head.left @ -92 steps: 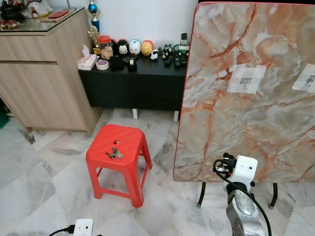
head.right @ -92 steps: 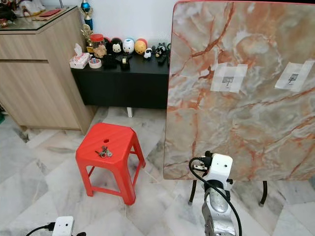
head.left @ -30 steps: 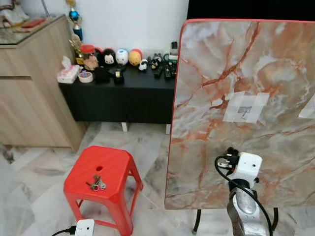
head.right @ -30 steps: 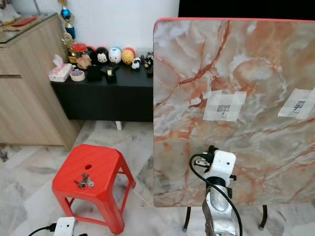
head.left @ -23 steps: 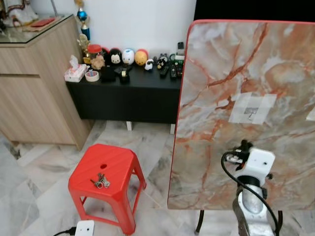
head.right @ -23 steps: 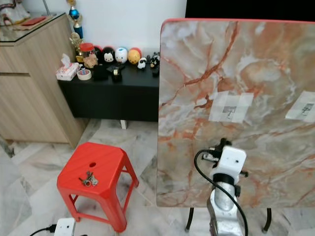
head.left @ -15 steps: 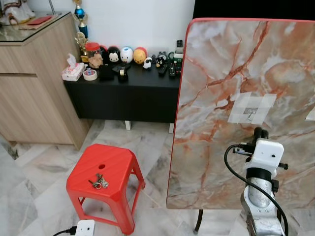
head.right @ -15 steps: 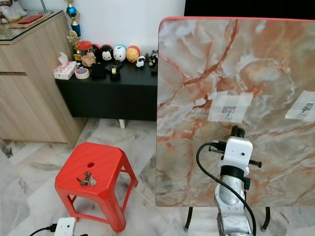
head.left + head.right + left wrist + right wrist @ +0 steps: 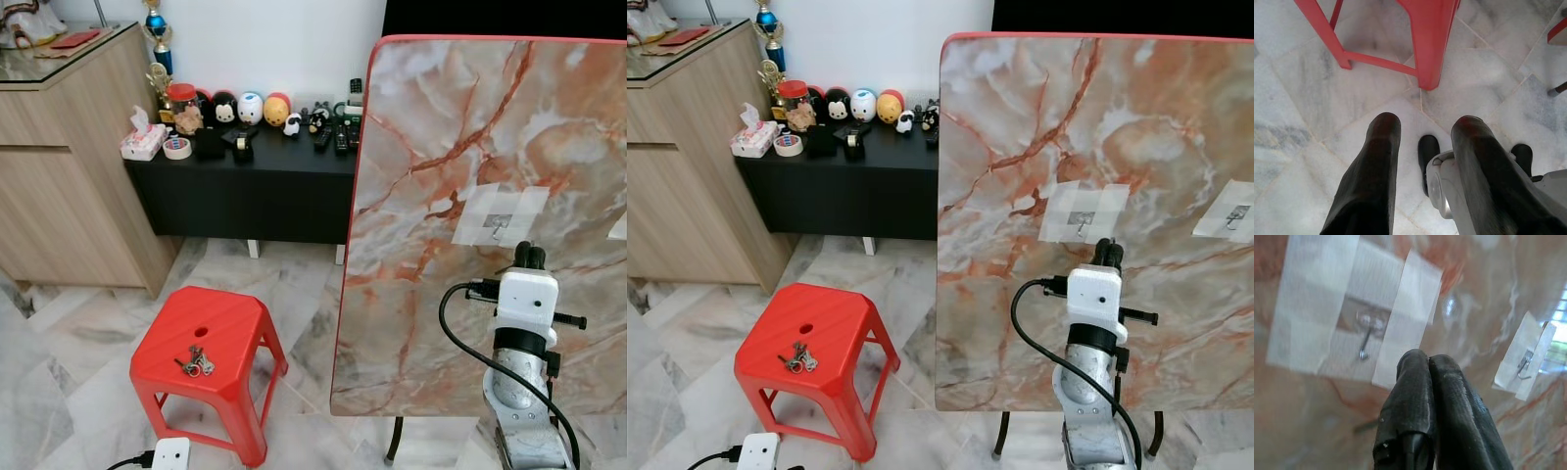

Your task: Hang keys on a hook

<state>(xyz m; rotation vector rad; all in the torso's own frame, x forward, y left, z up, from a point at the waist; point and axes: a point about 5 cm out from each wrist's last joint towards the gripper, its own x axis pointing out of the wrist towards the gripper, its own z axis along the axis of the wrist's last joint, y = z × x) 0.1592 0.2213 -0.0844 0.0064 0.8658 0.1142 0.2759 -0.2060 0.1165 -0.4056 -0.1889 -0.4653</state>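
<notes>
A small bunch of keys (image 9: 196, 363) lies on top of a red plastic stool (image 9: 235, 323) at the lower left. An upright marble board (image 9: 441, 147) on the right carries a metal hook (image 9: 500, 223) under strips of white tape, and a second taped hook (image 9: 1231, 217) near its right edge. My right gripper (image 9: 529, 257) is raised in front of the board just below the first hook (image 9: 1365, 338), its fingers (image 9: 1415, 377) pressed shut with nothing between them. My left gripper (image 9: 1426, 122) hangs low and open over the floor by a stool leg (image 9: 1432, 44).
A wooden cabinet (image 9: 69, 176) stands at the left. Beside it a low black console (image 9: 255, 186) holds toy figures, a tissue box and tape. The board rests on thin black legs (image 9: 395, 441). Marble floor (image 9: 59, 362) surrounds the stool.
My right arm has risen up the face of the board, from near its lower part to just under the taped hook. The view has shifted slightly; keys and stool stay put.
</notes>
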